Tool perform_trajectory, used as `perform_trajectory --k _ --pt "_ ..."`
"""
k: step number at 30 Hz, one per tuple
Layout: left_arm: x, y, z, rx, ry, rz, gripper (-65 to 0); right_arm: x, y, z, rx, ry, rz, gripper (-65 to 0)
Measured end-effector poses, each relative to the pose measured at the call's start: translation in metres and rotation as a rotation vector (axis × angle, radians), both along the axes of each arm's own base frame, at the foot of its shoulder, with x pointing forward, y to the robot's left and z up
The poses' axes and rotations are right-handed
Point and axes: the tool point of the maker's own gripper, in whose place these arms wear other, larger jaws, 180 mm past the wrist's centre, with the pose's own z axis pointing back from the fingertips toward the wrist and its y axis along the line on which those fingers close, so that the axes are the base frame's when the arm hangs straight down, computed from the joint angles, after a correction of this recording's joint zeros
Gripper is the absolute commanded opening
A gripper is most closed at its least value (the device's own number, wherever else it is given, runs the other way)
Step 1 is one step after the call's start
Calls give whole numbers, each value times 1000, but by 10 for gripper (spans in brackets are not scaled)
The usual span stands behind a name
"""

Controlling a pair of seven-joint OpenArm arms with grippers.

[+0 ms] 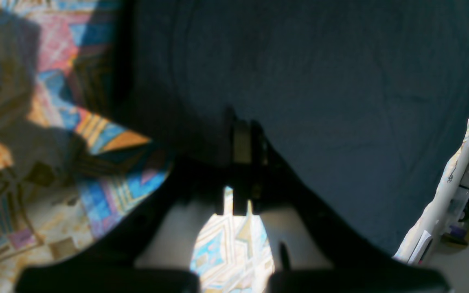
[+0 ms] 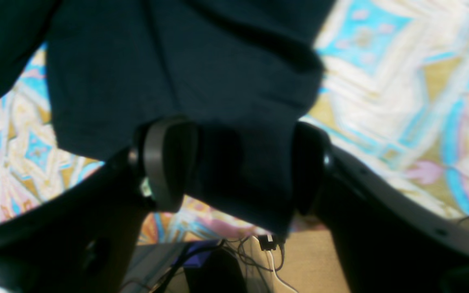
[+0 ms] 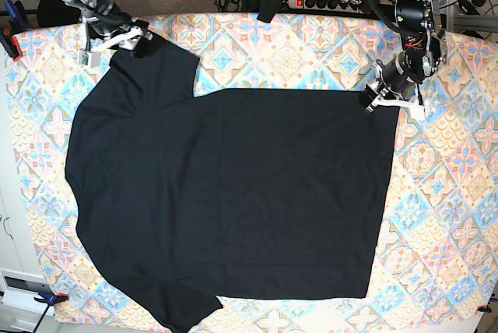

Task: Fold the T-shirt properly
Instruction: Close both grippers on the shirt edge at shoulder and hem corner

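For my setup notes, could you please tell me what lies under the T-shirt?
Under the T-shirt lies a patterned cloth, showing all around it. Whatever is beneath the shirt's middle is covered and cannot be seen.

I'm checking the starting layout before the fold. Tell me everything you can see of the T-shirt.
The T-shirt is plain black, short-sleeved and looks like soft cotton. It lies spread nearly flat on the patterned tablecloth, hem toward the base view's right, sleeves at its left. The left end effector is shut on the upper hem corner. The right end effector stands open around the far sleeve's edge, with cloth between its fingers.
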Motion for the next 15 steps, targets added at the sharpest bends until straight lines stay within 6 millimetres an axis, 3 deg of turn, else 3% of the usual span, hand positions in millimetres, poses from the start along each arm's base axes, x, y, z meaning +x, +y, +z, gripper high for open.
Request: perform_trajectory --k 4,7,11,15 --pt "0 0 0 0 0 0 -639 2 6 0 8 -6 12 -295" --pt "0 0 0 0 0 0 -639 2 10 -1 23 -2 13 -400" --pt "-1 0 0 2 2 -2 -640 -4 9 -4 41 23 2 -604" --pt "-6 -4 -1 -19 32 -30 -644 -10 -6 -3 31 41 -32 -627"
